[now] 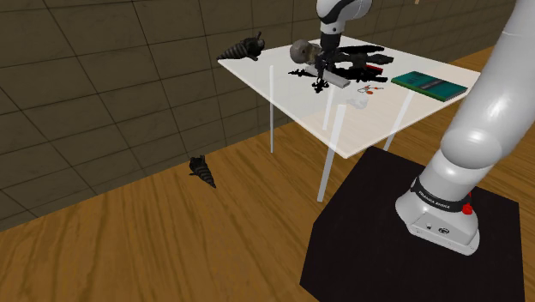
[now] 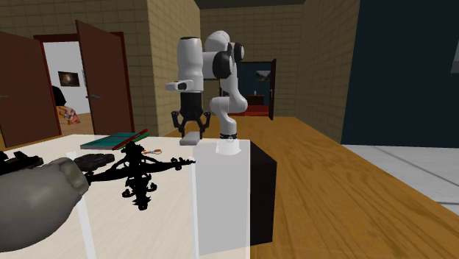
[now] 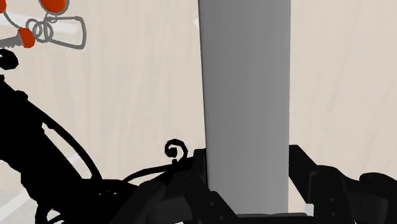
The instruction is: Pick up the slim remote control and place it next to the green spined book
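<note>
**Slim remote clamped in my hand at the white table**

The room had a wooden plank floor [image 1: 154, 249] and walls of large brownish tiles [image 1: 103, 77]. In the second exterior view, brown doors [image 2: 99, 77] stood open onto a lit room, and a dark blue wall [image 2: 404, 66] closed that view's right side. My black stand [image 1: 403, 249] sat on the floor against the pale white table [image 1: 411, 116].

My hand [image 3: 248, 159] was closed on the slim remote control [image 3: 245, 83], a plain grey bar. One black finger pressed against each of its long sides, and it ran out ahead of my fingertips. In the second exterior view the remote hung just under the hand, low over the table. I could not tell whether it was touching the tabletop.

Right beside my hand stood a black ornament with curled arms [image 2: 140, 173]. A bunch of keys with red tags [image 3: 48, 28] lay on the bare tabletop a little way off. In the shoulder view the keys lay between the remote and the green book [image 1: 435, 85]. The book lay flat near the table's edge at that view's right, well apart from the remote. A grey rounded object [image 1: 302, 51] rested behind the ornament. On the floor by the wall lay a small black ridged cone [image 1: 203, 171].
</note>
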Available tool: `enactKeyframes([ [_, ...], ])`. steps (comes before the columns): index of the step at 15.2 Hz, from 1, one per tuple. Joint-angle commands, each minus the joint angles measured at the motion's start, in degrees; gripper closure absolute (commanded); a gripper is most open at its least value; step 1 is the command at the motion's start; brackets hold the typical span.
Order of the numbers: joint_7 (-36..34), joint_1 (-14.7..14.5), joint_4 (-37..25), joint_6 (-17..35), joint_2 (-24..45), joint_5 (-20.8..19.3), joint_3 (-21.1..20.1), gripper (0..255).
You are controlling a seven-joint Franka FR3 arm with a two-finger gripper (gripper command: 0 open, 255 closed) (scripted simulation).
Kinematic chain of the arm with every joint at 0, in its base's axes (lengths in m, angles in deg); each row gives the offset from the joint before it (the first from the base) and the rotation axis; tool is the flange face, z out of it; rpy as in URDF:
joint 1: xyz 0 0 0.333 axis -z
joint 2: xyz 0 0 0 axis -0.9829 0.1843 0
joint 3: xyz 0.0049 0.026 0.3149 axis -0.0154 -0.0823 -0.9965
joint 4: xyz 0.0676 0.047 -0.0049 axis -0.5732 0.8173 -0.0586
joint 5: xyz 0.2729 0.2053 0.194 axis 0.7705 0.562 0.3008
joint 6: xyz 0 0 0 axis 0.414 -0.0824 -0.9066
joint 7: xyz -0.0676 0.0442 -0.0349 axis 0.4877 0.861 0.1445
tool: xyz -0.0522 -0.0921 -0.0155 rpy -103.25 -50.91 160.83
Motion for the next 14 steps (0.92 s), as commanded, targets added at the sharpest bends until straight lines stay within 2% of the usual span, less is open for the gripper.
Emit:
enactKeyframes([
  [1, 1.5, 0.8, 3.8, 0.7, -3.2, -0.7, 0.8, 255],
  [7, 7.2, 4.2, 12.0, 2.2, -10.2, -2.7, 4.2, 255],
  [14, 14.5, 8.7, 18.6, 2.8, -16.8, -5.7, 9.0, 255],
])
